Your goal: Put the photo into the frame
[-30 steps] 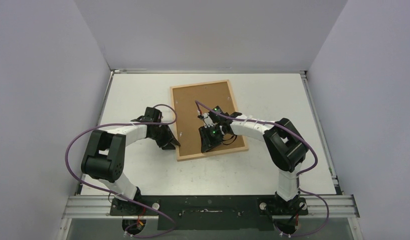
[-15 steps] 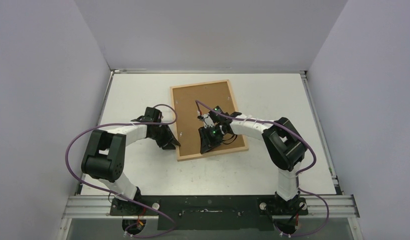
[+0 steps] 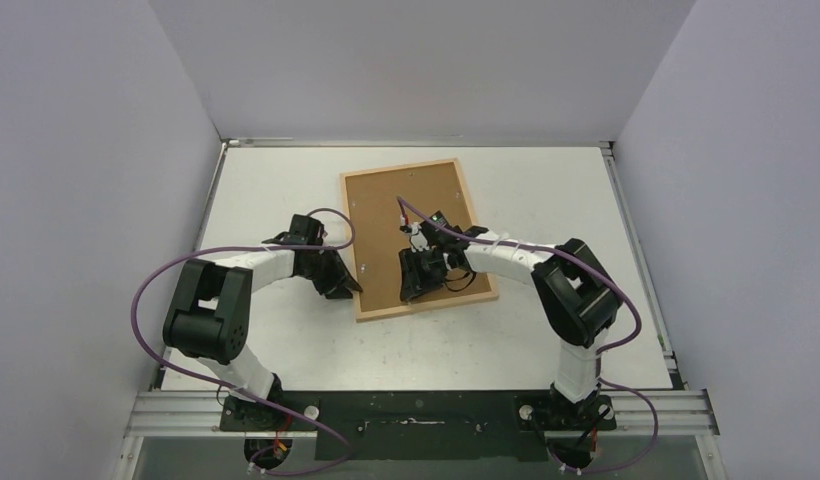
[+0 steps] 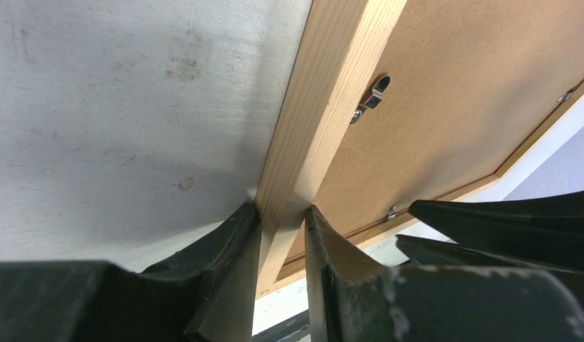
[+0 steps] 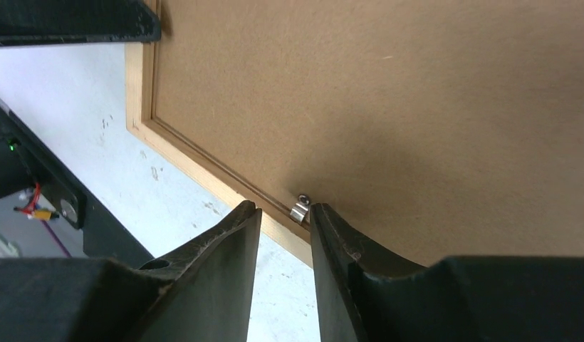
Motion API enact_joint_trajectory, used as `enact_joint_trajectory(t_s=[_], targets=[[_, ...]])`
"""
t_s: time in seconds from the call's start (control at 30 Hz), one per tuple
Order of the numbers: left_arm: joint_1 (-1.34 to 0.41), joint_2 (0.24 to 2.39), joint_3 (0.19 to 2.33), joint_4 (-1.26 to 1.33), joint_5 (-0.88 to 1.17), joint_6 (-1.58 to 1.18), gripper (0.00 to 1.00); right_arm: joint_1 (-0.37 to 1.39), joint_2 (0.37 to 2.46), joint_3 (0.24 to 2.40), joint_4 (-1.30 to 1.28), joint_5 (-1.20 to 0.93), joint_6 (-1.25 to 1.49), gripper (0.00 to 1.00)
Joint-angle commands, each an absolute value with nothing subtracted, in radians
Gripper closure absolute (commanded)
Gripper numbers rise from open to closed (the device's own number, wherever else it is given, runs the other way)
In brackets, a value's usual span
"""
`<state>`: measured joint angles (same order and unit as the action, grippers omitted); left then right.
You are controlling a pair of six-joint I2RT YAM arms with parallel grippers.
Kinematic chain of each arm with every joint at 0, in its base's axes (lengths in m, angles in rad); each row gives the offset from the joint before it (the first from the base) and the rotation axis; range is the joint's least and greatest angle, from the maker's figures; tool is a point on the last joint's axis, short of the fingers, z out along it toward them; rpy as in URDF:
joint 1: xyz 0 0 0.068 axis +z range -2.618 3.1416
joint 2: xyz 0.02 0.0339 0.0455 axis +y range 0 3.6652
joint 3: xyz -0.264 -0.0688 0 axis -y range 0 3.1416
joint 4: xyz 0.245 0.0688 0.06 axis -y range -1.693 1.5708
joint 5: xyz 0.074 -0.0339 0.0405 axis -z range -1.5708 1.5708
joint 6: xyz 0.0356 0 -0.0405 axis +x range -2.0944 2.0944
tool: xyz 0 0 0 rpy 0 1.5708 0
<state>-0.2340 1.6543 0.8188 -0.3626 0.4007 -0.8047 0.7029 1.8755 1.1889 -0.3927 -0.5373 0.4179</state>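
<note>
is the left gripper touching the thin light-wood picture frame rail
Touching: in the left wrist view the left gripper straddles the thin light-wood picture frame, both fingers pressed against its rail.

Brown backing board (image 3: 381, 225) with metal clips (image 4: 371, 98) lies on white table (image 3: 546, 200).

The left arm (image 3: 261, 262) and right arm (image 3: 506, 258) share white link shells and blocky black joint housings. A purple cable (image 3: 135, 300) loops alongside each. The pincer fingers (image 4: 221, 274) are black, tapered and scuffed pale.
</note>
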Motion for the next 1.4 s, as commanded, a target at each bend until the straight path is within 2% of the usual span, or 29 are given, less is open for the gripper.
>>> enact_joint_trajectory(t_s=[0.0,0.33,0.43,0.63,0.77,0.93,1.2,1.37], targets=[[-0.242,1.688,0.773,-0.364,0.322,-0.813,0.75,0.684,1.764,1.168,-0.285,-0.432,0.451,0.66],[-0.240,1.672,0.771,-0.344,0.341,-0.820,0.73,0.683,1.785,1.173,-0.322,-0.417,0.435,0.64],[-0.230,1.639,0.783,-0.340,0.348,-0.806,0.68,0.683,1.785,1.194,-0.315,-0.400,0.442,0.64],[-0.188,1.542,0.859,-0.347,0.354,-0.711,0.45,0.682,1.810,1.251,-0.299,-0.383,0.464,0.64],[-0.123,1.546,0.905,-0.355,0.365,-0.692,0.42,0.681,1.839,1.277,-0.272,-0.367,0.492,0.64],[-0.058,1.628,0.964,-0.260,0.442,-0.709,0.42,0.680,1.922,1.338,-0.207,-0.383,0.583,0.63],[-0.056,1.845,1.147,-0.259,0.532,-0.661,0.51,0.700,2.075,1.470,-0.161,-0.486,0.637,0.63],[-0.055,1.925,1.200,-0.262,0.561,-0.655,0.56,0.734,2.127,1.518,-0.168,-0.505,0.635,0.67]])
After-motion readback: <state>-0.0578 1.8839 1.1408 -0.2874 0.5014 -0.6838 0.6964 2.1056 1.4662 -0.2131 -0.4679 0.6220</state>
